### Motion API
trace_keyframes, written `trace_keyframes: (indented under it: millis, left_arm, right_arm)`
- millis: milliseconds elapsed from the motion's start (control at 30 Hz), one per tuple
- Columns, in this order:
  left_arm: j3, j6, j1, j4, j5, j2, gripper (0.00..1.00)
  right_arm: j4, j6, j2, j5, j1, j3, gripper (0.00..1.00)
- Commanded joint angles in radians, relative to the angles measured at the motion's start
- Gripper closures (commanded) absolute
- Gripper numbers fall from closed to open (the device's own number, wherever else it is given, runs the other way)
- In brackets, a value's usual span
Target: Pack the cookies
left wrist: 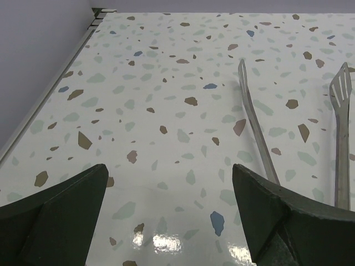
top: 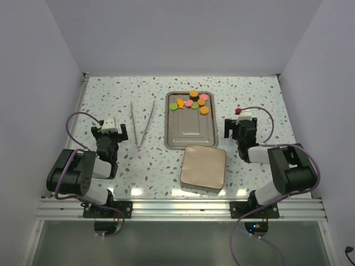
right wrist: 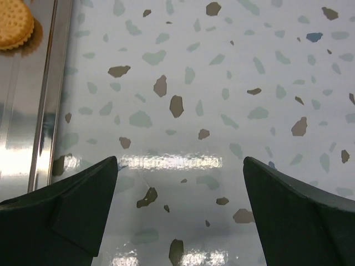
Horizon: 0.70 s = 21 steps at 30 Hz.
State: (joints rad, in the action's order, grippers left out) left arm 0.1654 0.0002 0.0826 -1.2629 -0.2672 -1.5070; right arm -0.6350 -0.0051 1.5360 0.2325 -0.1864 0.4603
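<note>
The cookies (top: 193, 102), mostly orange with some pink, green and black, lie in a loose heap at the far end of a metal tray (top: 190, 134). One round orange cookie (right wrist: 14, 23) shows at the top left corner of the right wrist view, on the tray beside its rim (right wrist: 47, 83). My left gripper (top: 110, 126) (left wrist: 170, 169) is open over bare table, left of the tray. My right gripper (top: 242, 123) (right wrist: 180, 159) is open too, over bare table just right of the tray. Neither holds anything.
Metal tongs (top: 141, 123) (left wrist: 256, 130) lie spread on the table between my left gripper and the tray. A tan square box (top: 203, 166) sits in front of the tray's near end. White walls close in the table on three sides.
</note>
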Motion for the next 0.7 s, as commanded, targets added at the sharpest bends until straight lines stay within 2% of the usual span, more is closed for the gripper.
trace_keyframes:
  millis: [0, 67, 100, 133, 167, 233, 267, 300, 333, 400, 667]
  left_arm:
    - [-0.006, -0.009, -0.004, -0.112, 0.003, -0.004, 0.0]
    - [-0.006, -0.009, -0.006, -0.113, 0.003, -0.004, 0.0]
    - [-0.006, -0.009, -0.004, -0.112, 0.003, -0.004, 0.0]
    - [-0.006, -0.009, -0.006, -0.112, 0.003, -0.004, 0.0]
    - [-0.007, -0.009, -0.006, -0.113, 0.003, -0.004, 0.0]
    - [-0.006, -0.009, -0.004, -0.112, 0.003, -0.004, 0.0]
    - [-0.007, -0.009, -0.006, -0.112, 0.003, -0.004, 0.0]
    - [-0.006, -0.009, -0.004, -0.11, 0.003, -0.004, 0.0]
    - [-0.007, -0.009, -0.004, -0.113, 0.003, -0.004, 0.0]
    - [-0.007, -0.009, -0.006, -0.112, 0.003, -0.004, 0.0]
    - [-0.006, -0.009, -0.006, -0.112, 0.003, -0.004, 0.0]
  right_arm:
    - [-0.163, 0.027, -0.016, 0.042, 0.019, 0.009, 0.01]
    - [-0.263, 0.028, -0.023, 0.015, 0.03, -0.09, 0.01]
    - [-0.548, 0.018, 0.008, 0.008, 0.034, -0.15, 0.01]
    - [-0.566, 0.016, 0.025, 0.019, 0.033, -0.191, 0.01]
    - [-0.492, 0.031, -0.031, 0.018, 0.034, -0.195, 0.01]
    - [-0.524, 0.011, 0.019, -0.046, 0.034, -0.184, 0.01]
    - [-0.403, -0.027, -0.012, -0.068, 0.033, -0.113, 0.01]
    - [-0.39, -0.018, 0.007, -0.084, 0.036, -0.1, 0.01]
    - [-0.435, -0.013, 0.016, -0.059, 0.038, -0.121, 0.01]
    - [-0.378, -0.022, -0.004, -0.064, 0.038, -0.114, 0.01]
    - [-0.373, -0.021, -0.002, -0.064, 0.038, -0.115, 0.01]
